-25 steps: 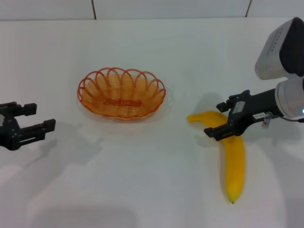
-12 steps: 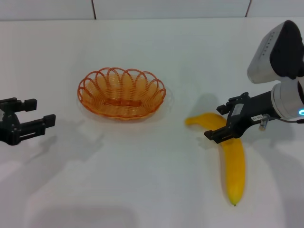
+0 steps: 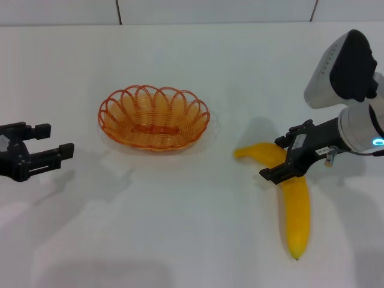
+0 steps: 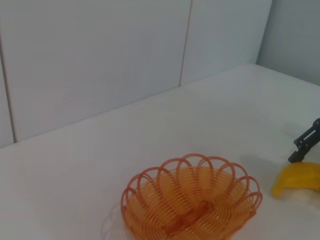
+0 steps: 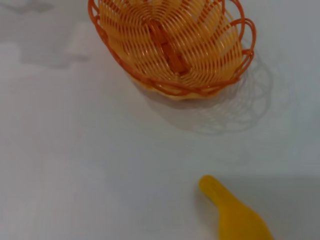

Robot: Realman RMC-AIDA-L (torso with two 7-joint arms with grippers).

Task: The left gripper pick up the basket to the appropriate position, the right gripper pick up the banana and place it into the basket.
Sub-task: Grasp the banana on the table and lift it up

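— What do you count?
— I see one basket (image 3: 154, 117) mid-counter (image 3: 192, 54) and one banana (image 3: 292, 195) toward the right edge.
— And the claws?
— Left claw (image 3: 54, 141) released, near the left edge. Right claw (image 3: 282, 159) spread over the banana's bend, partly hiding it.

Head view: the left gripper (image 3: 53, 139) sits low at the robot's left, its two black fingers (image 3: 59, 150) pointing toward the centre and spread apart with a clear gap between them (nothing lies in that gap). The right gripper (image 3: 284, 158) reaches in from the robot's right on a black forearm (image 3: 327, 137), behind which the bulky white-silver wrist (image 3: 360, 129) shows a blue light. Its two black fingers (image 3: 282, 171) stand apart, angled downward and toward the centre, one nearer the camera than the other.
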